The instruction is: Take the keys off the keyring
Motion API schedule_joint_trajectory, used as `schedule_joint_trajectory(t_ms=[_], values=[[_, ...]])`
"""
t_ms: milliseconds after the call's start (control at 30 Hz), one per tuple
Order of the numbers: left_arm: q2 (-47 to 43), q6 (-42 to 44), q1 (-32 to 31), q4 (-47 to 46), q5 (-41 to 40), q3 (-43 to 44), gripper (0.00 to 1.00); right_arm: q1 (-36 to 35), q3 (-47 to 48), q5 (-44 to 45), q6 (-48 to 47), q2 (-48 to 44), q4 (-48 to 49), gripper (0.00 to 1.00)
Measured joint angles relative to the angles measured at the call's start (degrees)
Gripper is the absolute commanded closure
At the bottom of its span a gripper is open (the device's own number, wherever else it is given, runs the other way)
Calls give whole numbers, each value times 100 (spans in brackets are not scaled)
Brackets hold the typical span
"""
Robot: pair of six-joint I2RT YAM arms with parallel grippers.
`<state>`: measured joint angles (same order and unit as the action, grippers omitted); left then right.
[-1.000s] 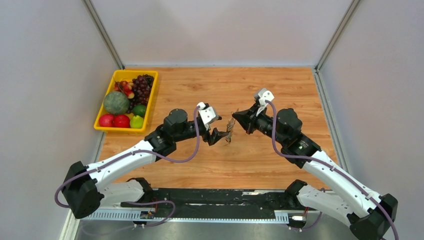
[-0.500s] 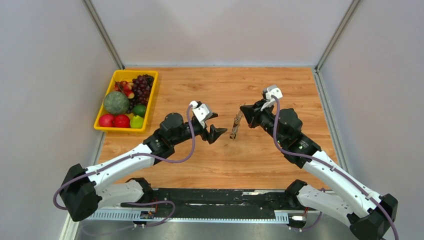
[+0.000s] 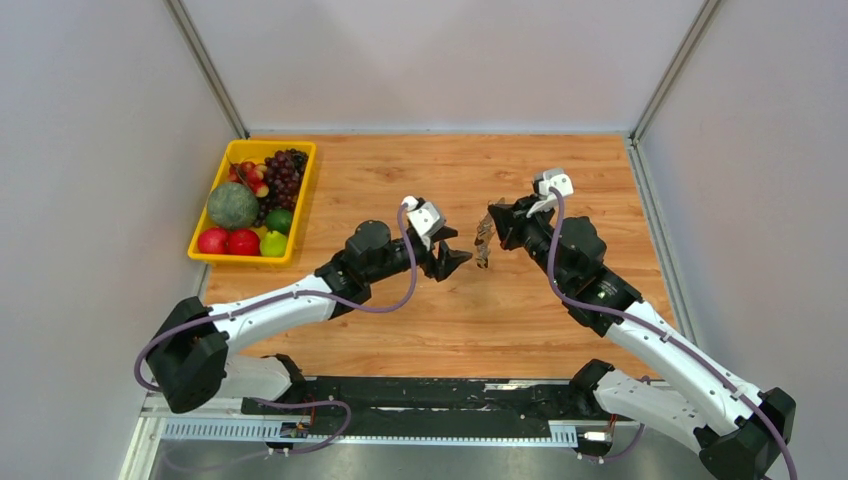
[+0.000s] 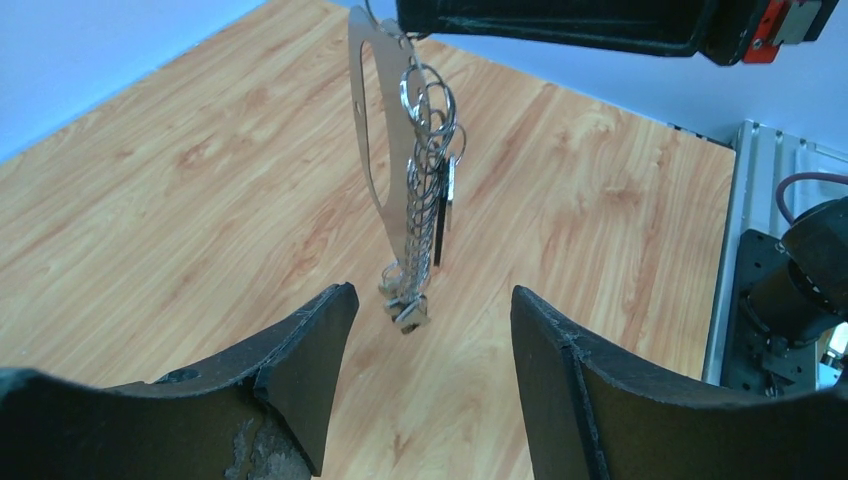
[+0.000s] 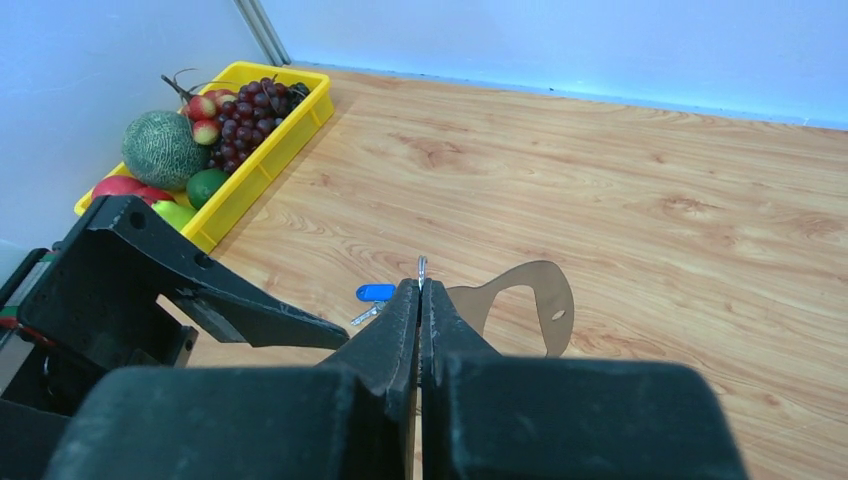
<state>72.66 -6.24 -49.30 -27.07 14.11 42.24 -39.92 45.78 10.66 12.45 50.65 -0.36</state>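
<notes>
Fruit tray (image 3: pixel 240 259); right tool (image 5: pixel 420 300) grips keyring (image 4: pixel 392 195)

Both arms extend forward and inward, grippers facing each other. Left gripper (image 4: pixel 432 298): fingers spread wide. Right gripper (image 5: pixel 421 290): fingers clamped together on the keyring (image 4: pixel 397 130).

Yellow tray (image 3: pixel 304 200) sits at the far-left corner of the wooden desk (image 3: pixel 400 320). It holds a green melon (image 3: pixel 232 205), dark grapes (image 3: pixel 284 172), two red fruits (image 3: pixel 228 241) along the near rim, and a lime (image 3: pixel 279 220).
</notes>
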Motion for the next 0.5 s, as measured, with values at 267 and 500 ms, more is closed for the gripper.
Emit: schedule_joint_trajectory(t_ms=[267, 500], values=[[579, -2, -256, -245, -166, 525, 40, 0, 0, 42, -2, 7, 72, 100], [1043, 92, -284, -210, -332, 960, 97, 0, 2, 44, -7, 24, 94, 100]])
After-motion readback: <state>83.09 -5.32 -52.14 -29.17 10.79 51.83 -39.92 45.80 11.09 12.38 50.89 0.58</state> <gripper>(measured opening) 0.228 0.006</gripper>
